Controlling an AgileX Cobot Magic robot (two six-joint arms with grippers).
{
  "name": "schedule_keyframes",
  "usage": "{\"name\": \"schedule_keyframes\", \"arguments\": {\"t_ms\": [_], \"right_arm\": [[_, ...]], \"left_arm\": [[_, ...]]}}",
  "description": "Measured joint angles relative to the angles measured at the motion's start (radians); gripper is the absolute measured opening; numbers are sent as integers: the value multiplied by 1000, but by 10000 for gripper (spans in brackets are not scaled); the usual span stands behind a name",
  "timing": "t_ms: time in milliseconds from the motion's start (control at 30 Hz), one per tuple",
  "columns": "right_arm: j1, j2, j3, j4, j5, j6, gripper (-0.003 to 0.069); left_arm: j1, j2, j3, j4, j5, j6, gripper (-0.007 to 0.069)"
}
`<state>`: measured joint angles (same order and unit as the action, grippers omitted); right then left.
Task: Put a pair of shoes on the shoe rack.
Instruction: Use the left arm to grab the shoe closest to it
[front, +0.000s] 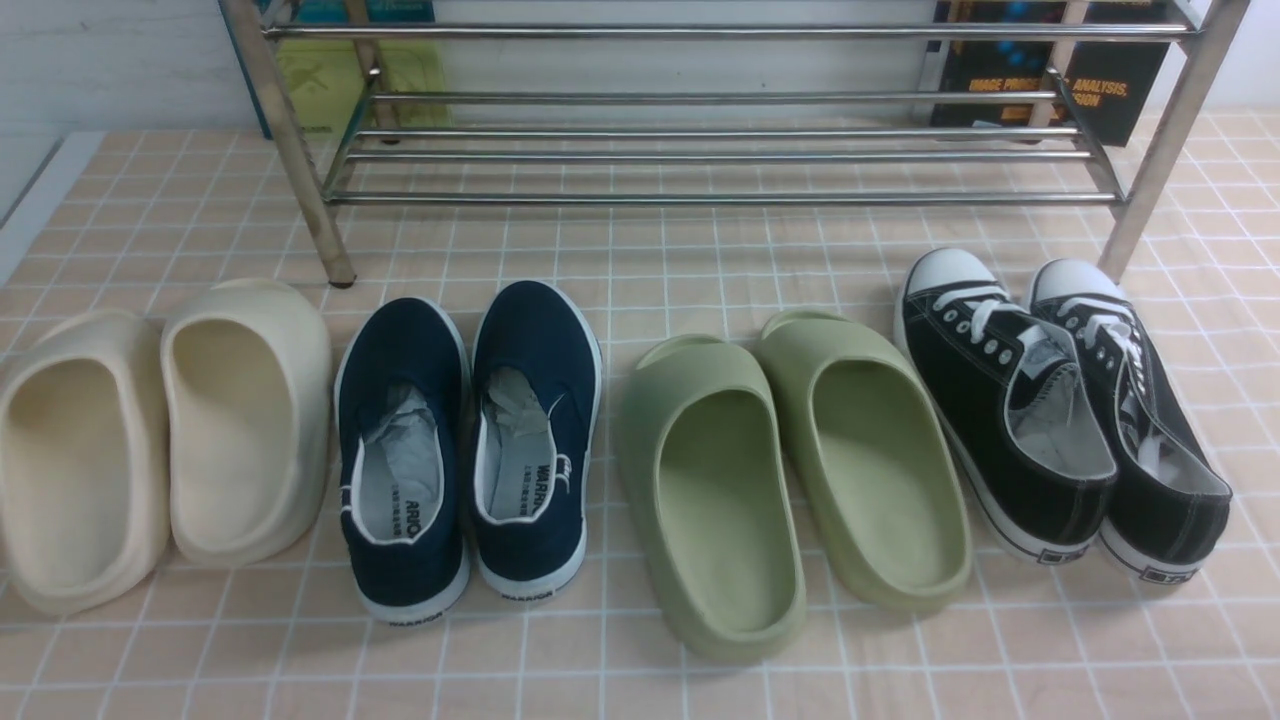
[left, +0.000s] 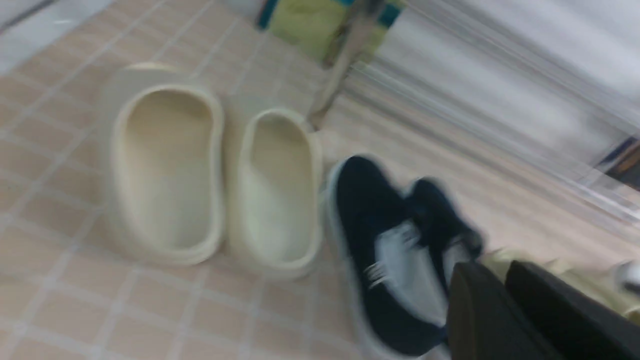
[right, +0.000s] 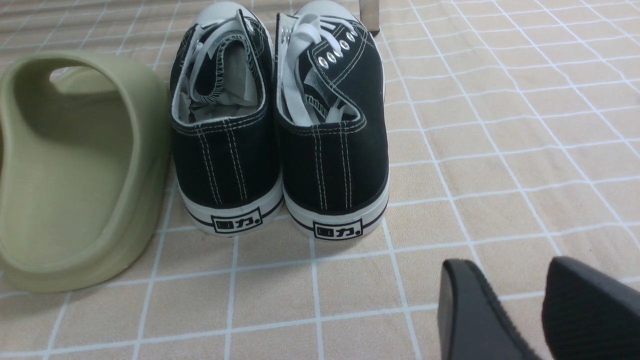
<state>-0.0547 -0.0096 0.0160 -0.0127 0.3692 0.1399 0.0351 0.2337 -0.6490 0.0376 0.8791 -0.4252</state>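
Note:
The pair of shoes, navy slip-ons with white soles, stands side by side on the tiled floor: the left shoe (front: 405, 450) and the right shoe (front: 535, 430), heels toward me. The steel-tube shoe rack (front: 700, 198) stands behind them with bare bars. Neither gripper shows in the front view. The left wrist view is blurred; there my left gripper (left: 495, 267) hovers near the heel end of the navy shoes (left: 370, 200), its fingers nearly together with nothing between them. My right gripper (right: 510, 265) is open over bare floor, on the near side of the black sneakers.
Cream slides (front: 250, 420) lie left of the navy pair, green slides (front: 715, 480) to its right, then black lace-up sneakers (front: 1010, 400) by the rack's right leg (front: 1150, 180). Books (front: 1050, 70) lean behind the rack. A pale strip borders the floor at far left.

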Motion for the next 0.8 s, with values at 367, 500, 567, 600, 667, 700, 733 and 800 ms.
{"name": "schedule_keyframes", "arguments": {"t_ms": [367, 500, 567, 600, 667, 700, 733, 800], "right_arm": [[0, 0, 0, -1, 0, 0, 239], [0, 0, 0, -1, 0, 0, 239], [0, 0, 0, 0, 0, 0, 239], [0, 0, 0, 0, 0, 0, 239], [0, 0, 0, 0, 0, 0, 239], [0, 0, 0, 0, 0, 0, 239], [0, 0, 0, 0, 0, 0, 239], [0, 0, 0, 0, 0, 0, 239]], "left_arm": [[-43, 508, -294, 299, 356, 188, 2], [-168, 668, -304, 258, 329, 196, 4], [-222, 748, -313, 246, 295, 183, 15], [-242, 786, -318, 243, 283, 176, 20], [-272, 853, -331, 232, 249, 153, 38], [-294, 908, -345, 218, 222, 142, 63], [-314, 978, -358, 200, 184, 137, 97], [-329, 1048, -366, 171, 123, 133, 155]]}}
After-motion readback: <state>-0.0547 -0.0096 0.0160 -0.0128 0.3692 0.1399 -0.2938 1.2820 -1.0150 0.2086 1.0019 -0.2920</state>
